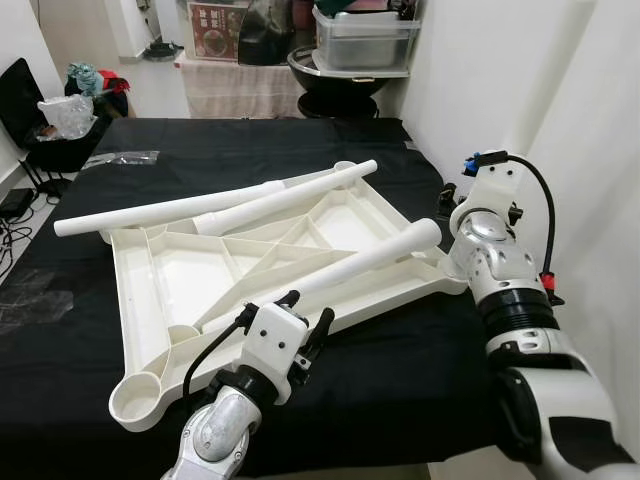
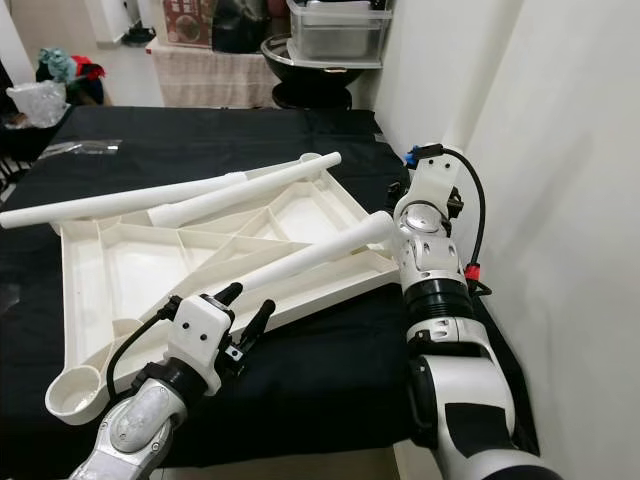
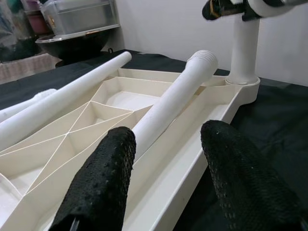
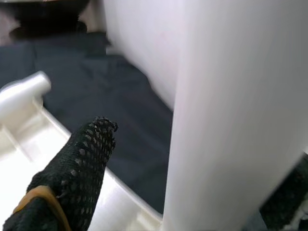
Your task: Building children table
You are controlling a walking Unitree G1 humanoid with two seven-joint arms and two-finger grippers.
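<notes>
The white table top [image 1: 190, 270] lies upside down on a black cloth [image 1: 400, 380]. Three loose white legs rest across it: a long one [image 1: 170, 210], one beside it [image 1: 300, 195], and a diagonal one [image 1: 370, 258]. My left gripper [image 1: 308, 308] hovers open over the near rim, and the diagonal leg [image 3: 173, 96] runs away between its fingers [image 3: 101, 183]. Another leg [image 3: 244, 53] stands upright in the right corner socket. My right gripper [image 1: 447, 200] is low on that leg, straddling it. A gap shows between one finger [image 4: 77, 178] and the leg [image 4: 231, 115].
A white wall [image 1: 600, 120] stands close on the right. Clear plastic bins [image 1: 365, 40] and a dark bowl sit at the back. A plastic bag [image 1: 68, 115] and a black chair are at the far left. An empty round socket [image 1: 135, 398] sits at the near-left corner.
</notes>
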